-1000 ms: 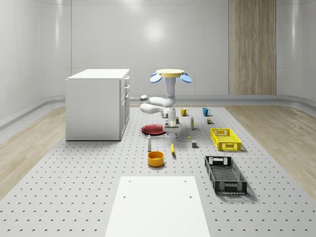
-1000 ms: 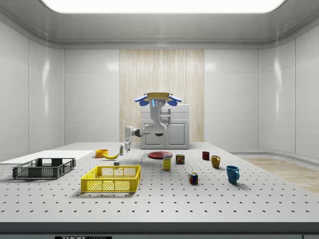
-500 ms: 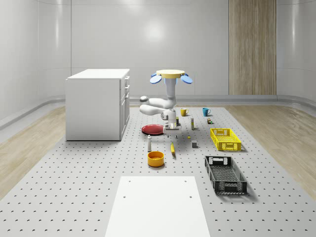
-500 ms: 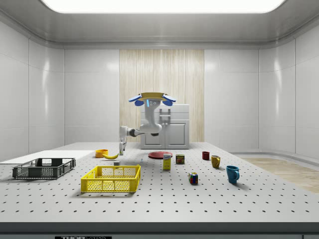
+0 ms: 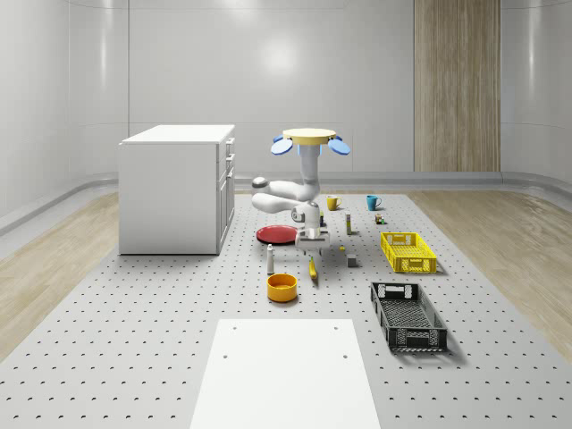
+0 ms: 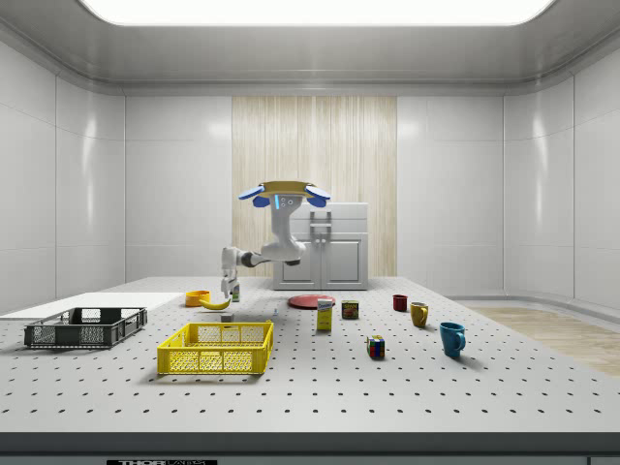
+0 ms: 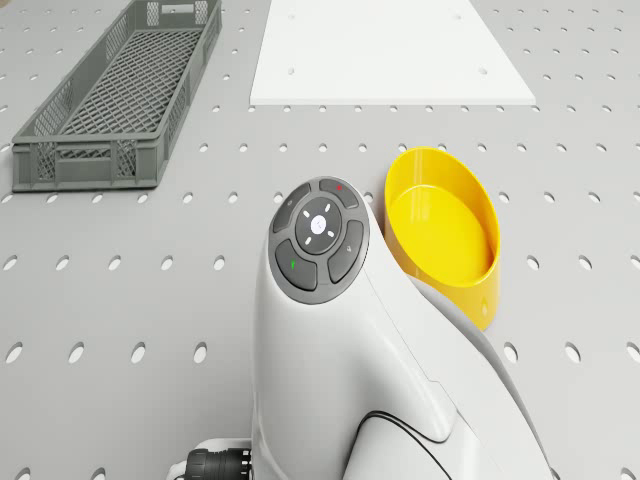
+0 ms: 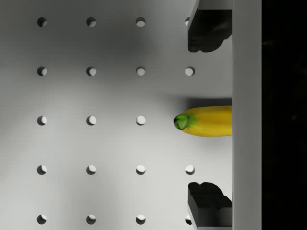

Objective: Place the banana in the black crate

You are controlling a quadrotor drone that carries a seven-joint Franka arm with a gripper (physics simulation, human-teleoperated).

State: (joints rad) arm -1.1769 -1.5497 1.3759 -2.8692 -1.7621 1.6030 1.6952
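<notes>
end effector (image 8: 209, 117) lowered — open | banana (image 8: 206, 121) between fingers (image 8: 206, 33)

You see a room of pale glossy wall panels (image 5: 179, 80), with a vertical wood-grain panel (image 5: 456, 85) on the far wall toward the whole-scene view's right. A grey perforated platform (image 5: 134, 313) covers the middle, wooden floor (image 5: 54, 259) beside it. A white drawer cabinet (image 5: 177, 188) stands far left; a long ceiling light (image 6: 310, 10) glows overhead.

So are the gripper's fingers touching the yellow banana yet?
Apart. In the wrist view the dark fingertips stand open on either side of the yellow banana, with bare perforated table showing between each and the fruit.
</notes>
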